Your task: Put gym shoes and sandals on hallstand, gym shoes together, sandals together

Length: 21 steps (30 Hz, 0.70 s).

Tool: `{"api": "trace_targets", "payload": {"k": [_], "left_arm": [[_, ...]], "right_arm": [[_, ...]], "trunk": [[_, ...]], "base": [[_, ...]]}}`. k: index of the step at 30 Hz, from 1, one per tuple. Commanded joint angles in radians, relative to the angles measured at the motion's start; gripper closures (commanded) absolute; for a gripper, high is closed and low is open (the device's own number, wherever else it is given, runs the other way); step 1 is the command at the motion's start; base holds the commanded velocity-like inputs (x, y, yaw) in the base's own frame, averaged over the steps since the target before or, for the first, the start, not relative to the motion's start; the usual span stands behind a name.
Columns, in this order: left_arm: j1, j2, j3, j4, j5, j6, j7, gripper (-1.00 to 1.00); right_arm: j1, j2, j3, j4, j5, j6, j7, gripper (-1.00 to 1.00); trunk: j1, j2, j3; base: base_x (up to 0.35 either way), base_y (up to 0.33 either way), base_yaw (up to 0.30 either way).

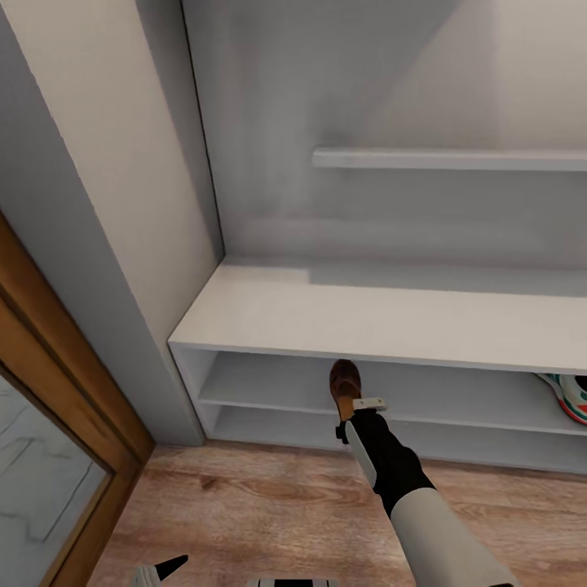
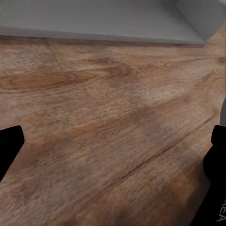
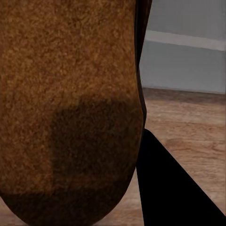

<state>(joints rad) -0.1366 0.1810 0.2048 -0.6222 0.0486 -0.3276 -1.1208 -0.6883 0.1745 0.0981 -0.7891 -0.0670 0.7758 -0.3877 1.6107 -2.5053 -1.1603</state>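
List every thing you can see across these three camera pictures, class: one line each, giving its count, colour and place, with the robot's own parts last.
sandal: one, dark brown with tan footbed, held at the front of the hallstand's upper shelf bay.
gym shoe: one partly seen, cream-white with green and red-orange, in the shelf bay at the far right.
hallstand: one, pale grey-white, flat top, two open bays, a floating shelf above.
corridor floor: light brown wood planks, in front of the hallstand.
door frame: one, brown wood, at the left.
right gripper: one, black, shut on the sandal.
left gripper: one, black fingers apart, over bare floor.
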Motion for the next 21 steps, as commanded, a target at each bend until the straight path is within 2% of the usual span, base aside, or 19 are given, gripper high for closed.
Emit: {"api": "trace_targets", "payload": {"k": [1,9,17,21], "left_arm": [[-0.001,0.000,0.001,0.001,0.001,-0.005,-0.004,-1.00],[0.000,0.000,0.001,0.001,0.001,-0.005,-0.004,-1.00],[0.000,-0.001,0.001,0.001,0.001,-0.005,-0.003,-1.00],[-0.001,0.000,0.001,0.001,0.000,-0.005,-0.004,-1.00]], "right_arm": [[0.000,0.000,0.002,-0.001,-0.010,0.003,-0.008,1.00],[0.000,0.000,0.002,-0.001,-0.010,0.003,-0.008,1.00],[0.000,0.000,0.000,-0.001,-0.010,0.002,-0.008,1.00],[0.000,0.000,0.000,-0.001,-0.010,0.002,-0.008,1.00]], "trunk": [[0.000,0.000,-0.001],[0.000,0.000,-0.001],[0.000,0.000,-0.001],[0.000,0.000,-0.001]], "base": [[0.086,0.000,0.000],[0.027,0.000,0.000],[0.210,0.000,0.000],[0.076,0.000,0.000]]}}
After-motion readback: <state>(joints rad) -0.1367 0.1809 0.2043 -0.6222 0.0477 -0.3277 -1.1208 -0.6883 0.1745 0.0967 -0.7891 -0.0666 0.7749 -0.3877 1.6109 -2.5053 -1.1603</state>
